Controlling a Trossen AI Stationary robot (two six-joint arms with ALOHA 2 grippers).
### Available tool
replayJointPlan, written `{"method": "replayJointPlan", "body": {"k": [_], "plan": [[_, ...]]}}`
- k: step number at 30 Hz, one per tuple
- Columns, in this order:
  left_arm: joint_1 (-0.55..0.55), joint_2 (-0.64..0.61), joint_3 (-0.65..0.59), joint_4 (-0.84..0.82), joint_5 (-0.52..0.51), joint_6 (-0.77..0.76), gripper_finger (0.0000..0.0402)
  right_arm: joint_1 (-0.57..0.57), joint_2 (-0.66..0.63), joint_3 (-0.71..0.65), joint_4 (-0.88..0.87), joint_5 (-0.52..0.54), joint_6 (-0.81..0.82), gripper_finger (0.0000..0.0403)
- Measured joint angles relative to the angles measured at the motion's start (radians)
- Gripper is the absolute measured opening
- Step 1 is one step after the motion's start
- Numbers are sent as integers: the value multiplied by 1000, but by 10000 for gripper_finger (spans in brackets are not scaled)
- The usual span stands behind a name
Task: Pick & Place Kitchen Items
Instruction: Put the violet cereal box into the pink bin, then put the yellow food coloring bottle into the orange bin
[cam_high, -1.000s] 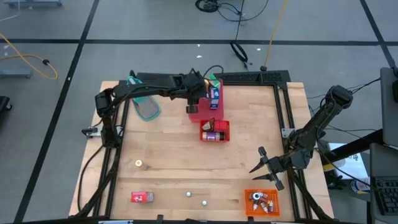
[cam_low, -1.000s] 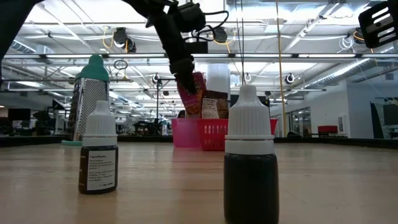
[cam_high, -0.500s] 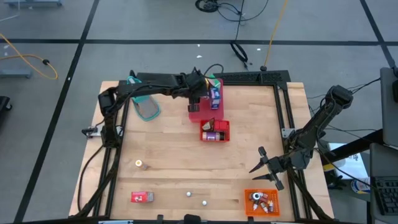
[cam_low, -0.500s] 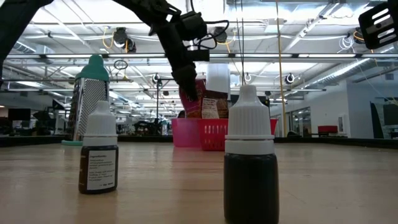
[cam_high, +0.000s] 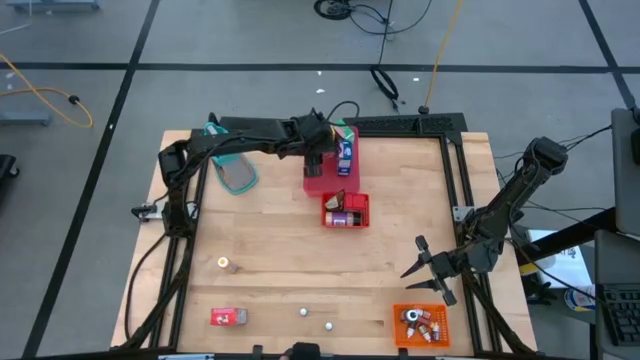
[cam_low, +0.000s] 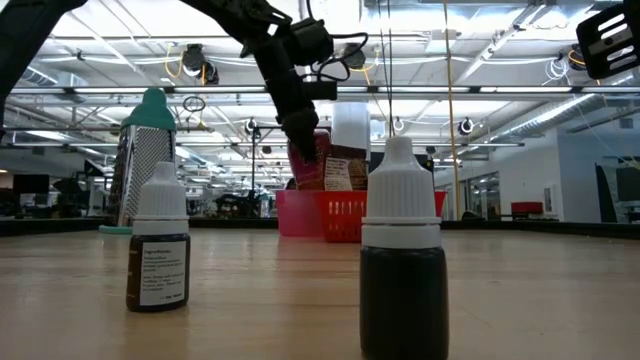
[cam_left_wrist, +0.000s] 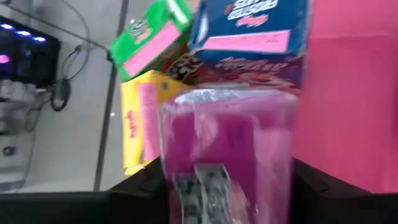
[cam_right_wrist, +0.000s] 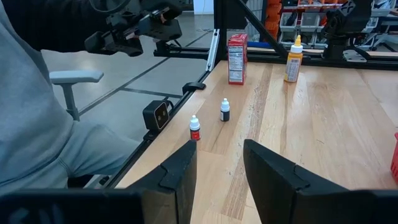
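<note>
My left gripper (cam_high: 318, 163) reaches over the pink tray (cam_high: 312, 184) at the table's far middle, opening to let go of a pink carton (cam_left_wrist: 227, 140). Blue (cam_left_wrist: 249, 25), green (cam_left_wrist: 152, 37) and yellow (cam_left_wrist: 138, 124) cartons stand together at the tray's far end. A red carton (cam_high: 228, 317) lies near the near left corner, and two small dropper bottles (cam_high: 303, 312) stand at the near edge. My right gripper (cam_high: 425, 266) hangs open above the table's right side, touching nothing. My left gripper is letting go of the pink carton between its two fingers (cam_left_wrist: 146, 186), which sit on the carton's two opposite side faces (cam_left_wrist: 177, 155). The fingers come from above, slanting down. The carton hangs below them (cam_low: 312, 162), slightly tilted; its lower end is hidden behind the basket and bottle cap.
A red basket (cam_high: 357, 205) with a small bottle and packets sits just near of the pink tray. An orange bin (cam_high: 420, 325) of small pieces stands at the near right. A grater (cam_high: 236, 172) lies far left and a small yellow piece (cam_high: 222, 263) on the left. A person in grey sits by the table's near edge.
My left gripper has moved a little toward the table's right and down over the pink tray, carrying the pink carton lower; over the last half second it has held nearly still.
</note>
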Motion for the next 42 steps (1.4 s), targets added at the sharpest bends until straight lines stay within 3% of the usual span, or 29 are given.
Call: {"method": "replayJointPlan", "body": {"k": [8,17,23,30,42], "plan": [[0,0,0,3,-22,-48,262,0,0,0,0,0,0,123],[-3,-1,0,-18,-21,-52,274,0,0,0,0,0,0,123],[-30,-38,0,-193,-9,-117,274,0,0,0,0,0,0,123],[-108,-96,0,-390,140,-210,274,0,0,0,0,2,-17,123],[-342,-135,0,-654,129,-399,273,0,0,0,4,3,-18,123]]}}
